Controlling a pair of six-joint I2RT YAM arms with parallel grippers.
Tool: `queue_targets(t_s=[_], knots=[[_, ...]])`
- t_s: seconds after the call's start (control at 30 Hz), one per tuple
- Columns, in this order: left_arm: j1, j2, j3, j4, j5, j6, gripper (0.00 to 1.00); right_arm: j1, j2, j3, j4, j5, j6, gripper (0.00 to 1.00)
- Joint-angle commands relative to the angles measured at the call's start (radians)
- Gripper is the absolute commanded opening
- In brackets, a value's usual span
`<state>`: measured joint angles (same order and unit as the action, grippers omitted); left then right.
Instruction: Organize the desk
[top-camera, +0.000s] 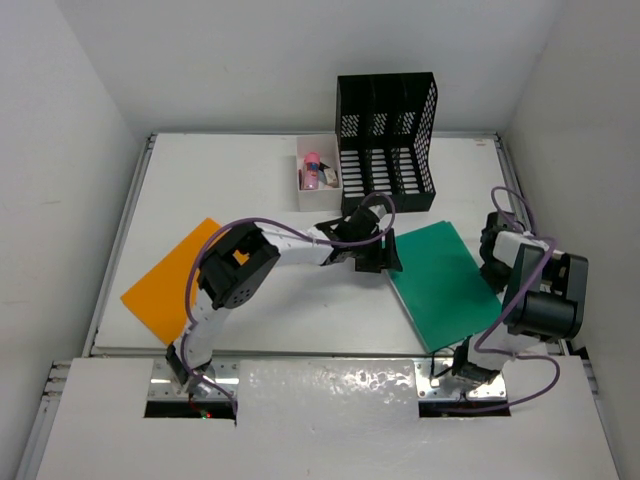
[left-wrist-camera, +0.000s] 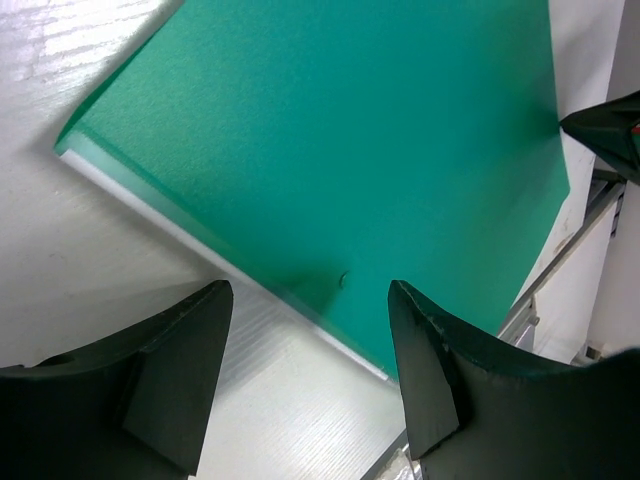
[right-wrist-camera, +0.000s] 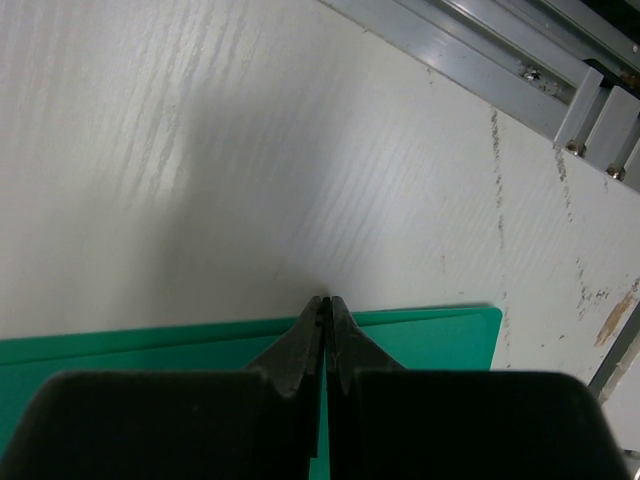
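On the desk (top-camera: 230, 180), left to right: 1 orange folder (top-camera: 175, 285), 1 small white box (top-camera: 303, 190), 1 black three-slot rack (top-camera: 388, 140), 1 green folder (top-camera: 440, 280). Left gripper (left-wrist-camera: 310, 310): spread wide, empty, at green folder's left edge. Right gripper (right-wrist-camera: 325, 305): pressed closed, nothing seen between, tips at green folder's edge.

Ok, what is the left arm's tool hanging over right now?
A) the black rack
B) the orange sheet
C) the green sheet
C: the left wrist view shows the left tool open just above the edge of the green sheet.
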<state>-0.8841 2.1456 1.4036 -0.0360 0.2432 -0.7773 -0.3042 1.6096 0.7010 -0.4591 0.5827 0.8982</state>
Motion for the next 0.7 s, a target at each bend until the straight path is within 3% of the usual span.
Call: queue_targets(t_s=[0.0,0.33,0.67], knots=[[-0.019,0.04,-0.015,0.019,-0.039,-0.017,0.61,0.054,0.085,-0.09,0.008,-0.395,0.07,0.0],[-0.042,0.094,-0.02,0.076,-0.094,-0.065,0.61,0.172,0.073,-0.124,0.028,-0.46,0.105,0.0],[-0.042,0.077,-0.025,0.079,-0.116,-0.073,0.61,0.188,0.081,-0.104,0.011,-0.457,0.11,0.0]])
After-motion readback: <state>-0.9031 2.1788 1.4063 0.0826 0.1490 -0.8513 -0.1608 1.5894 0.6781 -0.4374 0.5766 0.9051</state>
